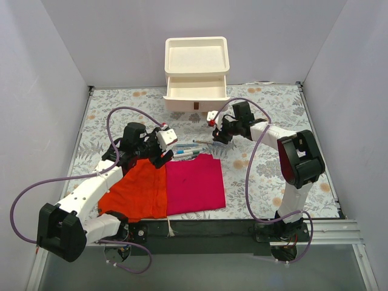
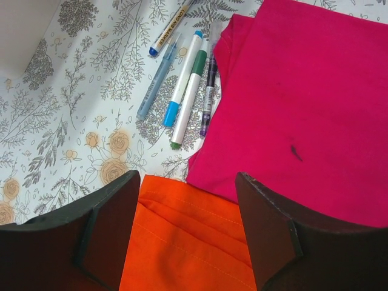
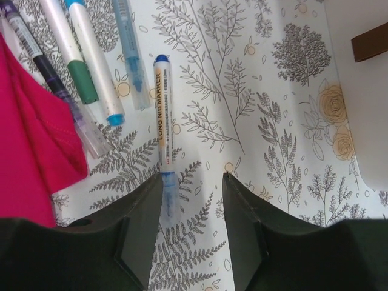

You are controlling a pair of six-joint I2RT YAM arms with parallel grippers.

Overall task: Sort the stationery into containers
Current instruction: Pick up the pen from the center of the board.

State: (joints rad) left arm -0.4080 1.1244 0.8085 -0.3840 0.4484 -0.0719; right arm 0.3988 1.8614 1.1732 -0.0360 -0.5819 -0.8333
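Cream drawers (image 1: 196, 91), magenta cloth (image 1: 195, 183), orange cloth (image 1: 137, 193)

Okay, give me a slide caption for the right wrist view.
Right gripper, jaws apart, poised over a blue-capped marker on the floral table, more pens and magenta cloth alongside.

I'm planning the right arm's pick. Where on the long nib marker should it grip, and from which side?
Probably mid-barrel on the long nib marker, coming in at a slant with the right pincer spanning its width. It lies flat on the floral table cover, clear of the other pens, so both long sides look free.
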